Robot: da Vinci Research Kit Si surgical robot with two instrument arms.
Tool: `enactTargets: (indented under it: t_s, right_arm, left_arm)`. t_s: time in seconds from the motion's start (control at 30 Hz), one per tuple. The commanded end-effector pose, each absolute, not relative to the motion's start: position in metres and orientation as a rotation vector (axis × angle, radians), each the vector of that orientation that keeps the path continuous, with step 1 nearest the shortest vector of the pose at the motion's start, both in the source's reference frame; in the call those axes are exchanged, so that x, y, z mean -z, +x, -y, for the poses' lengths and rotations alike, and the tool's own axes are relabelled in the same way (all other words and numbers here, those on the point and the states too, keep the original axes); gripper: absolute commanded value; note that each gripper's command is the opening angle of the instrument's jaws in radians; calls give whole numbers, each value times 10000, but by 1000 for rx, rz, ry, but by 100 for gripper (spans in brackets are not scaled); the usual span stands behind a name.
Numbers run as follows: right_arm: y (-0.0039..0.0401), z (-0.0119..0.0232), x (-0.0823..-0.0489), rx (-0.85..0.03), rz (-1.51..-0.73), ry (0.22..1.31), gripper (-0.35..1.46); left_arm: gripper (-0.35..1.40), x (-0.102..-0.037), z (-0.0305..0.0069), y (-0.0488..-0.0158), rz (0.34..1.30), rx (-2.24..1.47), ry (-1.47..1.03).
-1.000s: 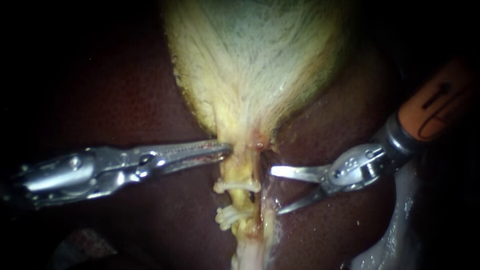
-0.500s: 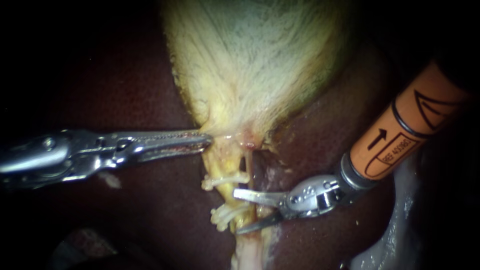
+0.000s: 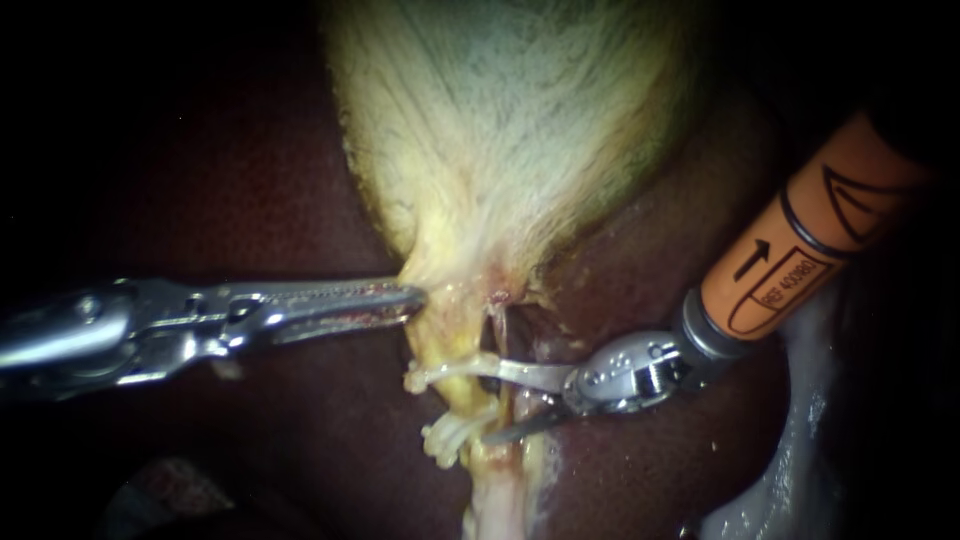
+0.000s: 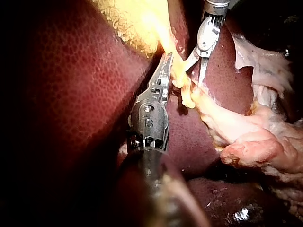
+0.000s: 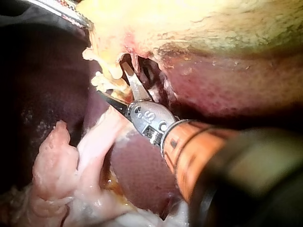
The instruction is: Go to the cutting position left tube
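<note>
Endoscope view: the right instrument point(image 3: 490, 402) holds its two blades spread. The upper blade lies along the upper clip point(image 3: 435, 374), and the lower one reaches just beside the lower clip point(image 3: 450, 436). The stretch of the left tube point(image 3: 468, 400) between those clips sits in the gap at the blade tips, not pinched. The right wrist view shows the same spread, with pale yellow tissue between the blades. Just above the clips, the left instrument point(image 3: 410, 297) has its jaws pressed together on the edge of the gallbladder point(image 3: 510, 130) at its neck, which tents toward it. Dark liver point(image 3: 640, 470) lies all around.
</note>
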State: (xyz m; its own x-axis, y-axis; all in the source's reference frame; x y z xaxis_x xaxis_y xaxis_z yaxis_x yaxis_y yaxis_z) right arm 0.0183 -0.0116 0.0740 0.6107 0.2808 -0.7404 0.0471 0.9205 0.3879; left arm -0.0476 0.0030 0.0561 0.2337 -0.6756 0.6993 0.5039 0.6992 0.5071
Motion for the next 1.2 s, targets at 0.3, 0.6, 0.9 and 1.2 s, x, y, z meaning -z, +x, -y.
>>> enactTargets:
  t_s: [0.3, 0.6, 0.9, 1.2]
  right_arm:
    - [207, 132, -748, -129, -964, 487, 135]
    - [236, 131, -747, -159, -1049, 567, 130]
    - [245, 126, -744, -214, -1080, 604, 127]
    - [240, 120, -736, -291, -1073, 655, 116]
  left_arm:
    - [-1, -560, -27, -478, 1062, 812, 193]
    - [-1, -555, -24, -482, 1063, 805, 191]
    - [-1, -558, -27, -481, 1063, 805, 192]
    - [-1, -565, -33, -478, 1064, 804, 195]
